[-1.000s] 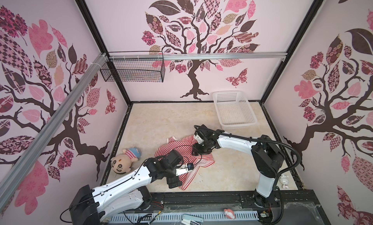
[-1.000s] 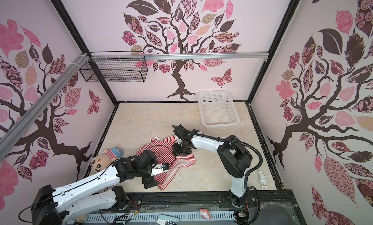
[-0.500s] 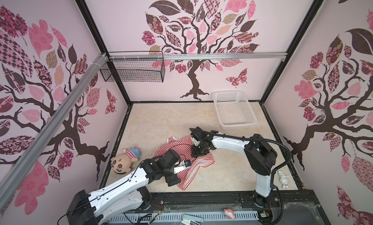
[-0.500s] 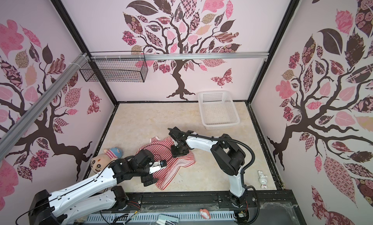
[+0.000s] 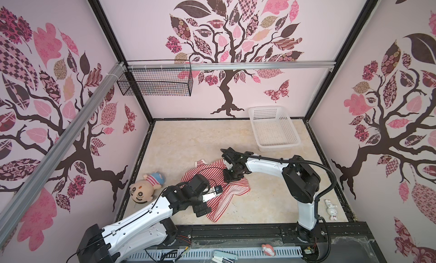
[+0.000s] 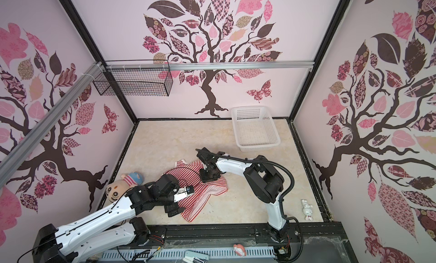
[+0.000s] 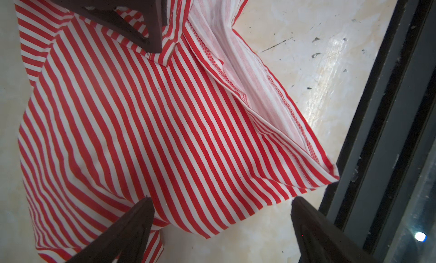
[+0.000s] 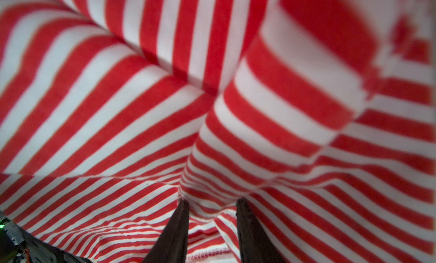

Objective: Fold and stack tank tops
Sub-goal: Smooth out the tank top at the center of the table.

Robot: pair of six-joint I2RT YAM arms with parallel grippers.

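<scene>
No legible text or labels

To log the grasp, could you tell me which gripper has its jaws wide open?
The left gripper: its jaws stand wide apart over the tank top; the right gripper has jaws close together, fabric bunched between them.

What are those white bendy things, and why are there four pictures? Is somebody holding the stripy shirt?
The white bendy things are two robot arms, each ending in a gripper, like a two-fingered hand. Two pictures look down from above at the whole table. The other two come from little cameras on the arms' wrists, so they look very close. On the table lie a red-and-white striped tank top, a white basket, a doll and a small bunny toy. The right gripper is pinching a fold of the tank top. The left gripper is open over it, holding nothing.
</scene>
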